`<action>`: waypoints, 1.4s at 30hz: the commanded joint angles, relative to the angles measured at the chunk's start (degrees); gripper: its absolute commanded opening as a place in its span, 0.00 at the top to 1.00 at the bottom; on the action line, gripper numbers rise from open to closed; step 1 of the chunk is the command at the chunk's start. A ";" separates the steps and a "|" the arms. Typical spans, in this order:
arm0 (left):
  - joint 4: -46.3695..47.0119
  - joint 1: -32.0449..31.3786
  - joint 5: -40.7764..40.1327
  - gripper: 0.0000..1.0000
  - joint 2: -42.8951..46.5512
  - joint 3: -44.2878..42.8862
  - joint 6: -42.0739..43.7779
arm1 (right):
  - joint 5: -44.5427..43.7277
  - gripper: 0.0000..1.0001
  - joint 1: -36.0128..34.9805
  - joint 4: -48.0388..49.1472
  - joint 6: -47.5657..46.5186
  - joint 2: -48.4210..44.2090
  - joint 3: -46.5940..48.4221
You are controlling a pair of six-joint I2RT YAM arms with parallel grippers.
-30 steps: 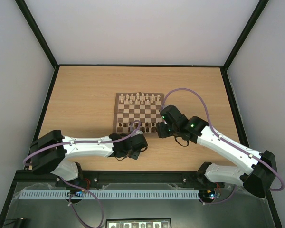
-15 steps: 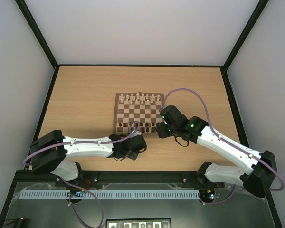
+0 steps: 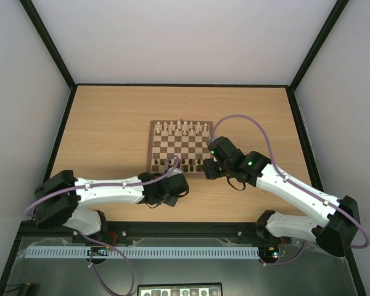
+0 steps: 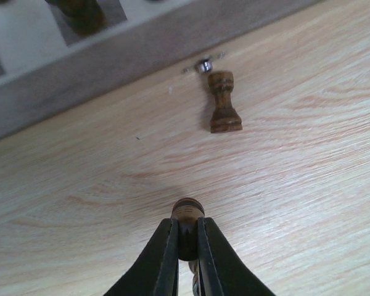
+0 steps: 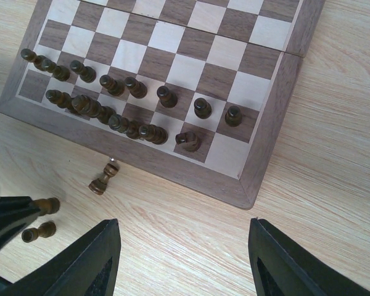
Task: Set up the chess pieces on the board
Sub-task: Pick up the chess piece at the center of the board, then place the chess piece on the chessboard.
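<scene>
The board (image 3: 152, 148) lies mid-table, with dark brown chess pieces (image 5: 111, 83) in two rows along its near edge. My left gripper (image 4: 186, 229) is shut on one dark piece (image 4: 187, 213) and holds it over the table just in front of the board (image 4: 80, 68). In the top view this gripper (image 3: 171, 186) sits at the board's near edge. A dark rook (image 4: 224, 106) lies on its side by the board's border, also seen in the right wrist view (image 5: 103, 179). My right gripper (image 5: 185, 259) is open and empty near the board's near right corner (image 5: 268, 154).
Cream-white pieces (image 3: 182, 127) stand along the board's far edge. Another dark piece (image 5: 38, 232) lies on the table below the left gripper's fingers (image 5: 12, 217). Black frame walls edge the table.
My left gripper has shifted slightly to the left in front of the board and closed on its piece. The right arm has not moved.
</scene>
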State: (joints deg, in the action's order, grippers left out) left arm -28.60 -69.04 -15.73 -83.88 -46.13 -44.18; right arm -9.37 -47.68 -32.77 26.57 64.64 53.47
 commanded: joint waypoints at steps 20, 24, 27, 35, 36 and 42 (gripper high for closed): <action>-6.29 18.62 -1.35 0.95 6.28 -9.24 11.52 | 0.34 0.42 0.21 -1.81 -0.21 -0.48 -1.09; -4.05 18.68 -0.72 0.95 4.76 -8.05 11.58 | 0.45 0.42 0.17 -1.77 -0.28 -0.40 -1.16; -2.04 18.71 -0.43 0.95 3.53 -7.18 11.41 | 0.43 0.42 0.17 -1.66 -0.29 -0.31 -1.22; 0.53 19.02 -0.25 0.95 0.65 -6.61 11.49 | 0.65 0.42 0.20 -1.65 -0.38 -0.21 -1.20; 0.62 19.13 -0.52 0.95 0.38 -6.61 11.50 | 0.62 0.42 0.17 -1.66 -0.38 -0.22 -1.21; 1.47 19.57 -1.12 0.95 -0.67 -6.08 11.53 | 0.80 0.42 0.18 -1.67 -0.45 -0.26 -1.31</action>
State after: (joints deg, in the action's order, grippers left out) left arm -28.03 -50.04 -16.05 -83.90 -53.17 -33.36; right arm -9.13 -47.68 -32.73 26.55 64.60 52.95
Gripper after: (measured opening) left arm 0.075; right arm 0.580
